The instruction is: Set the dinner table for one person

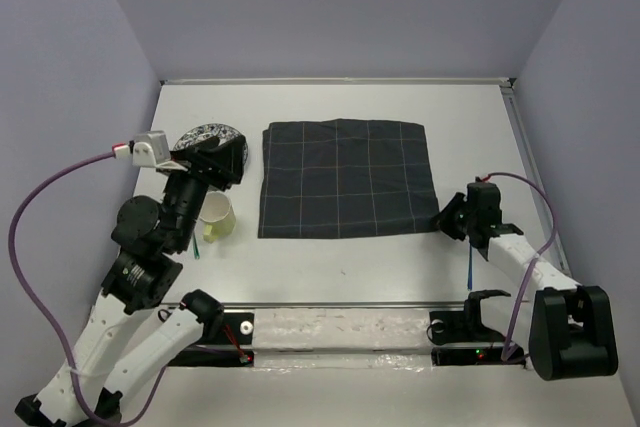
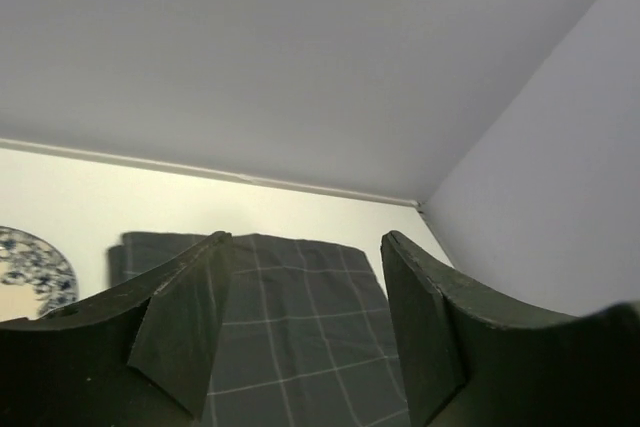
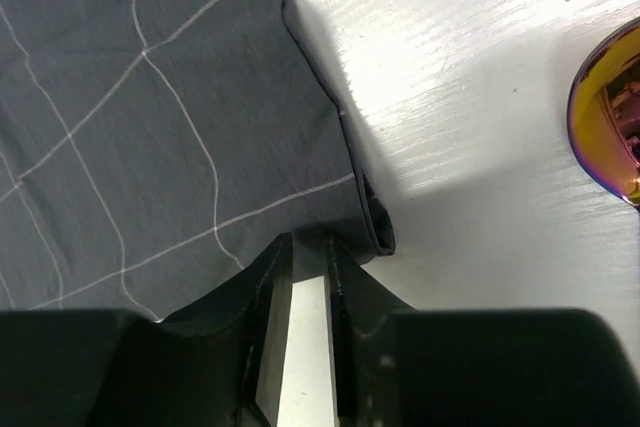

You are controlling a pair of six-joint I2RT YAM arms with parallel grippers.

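The dark grey checked cloth (image 1: pixel 343 177) lies flat in the middle of the white dinner table (image 1: pixel 350 267). My right gripper (image 1: pixel 447 217) is at the cloth's near right corner. In the right wrist view the fingers (image 3: pixel 310 247) stand almost closed, with the cloth's edge (image 3: pixel 180 127) loose beneath the tips. My left gripper (image 1: pixel 230 162) hovers over a blue-patterned plate (image 1: pixel 200 137) at the cloth's left side. Its jaws (image 2: pixel 305 317) are wide open and empty, facing the cloth (image 2: pixel 300 317).
A yellow cup (image 1: pixel 217 215) stands near the left arm, with a green utensil (image 1: pixel 207 233) beside it. A blue-handled utensil (image 1: pixel 470 267) lies under the right arm. An iridescent spoon bowl (image 3: pixel 607 117) lies right of the cloth corner. Walls enclose the table.
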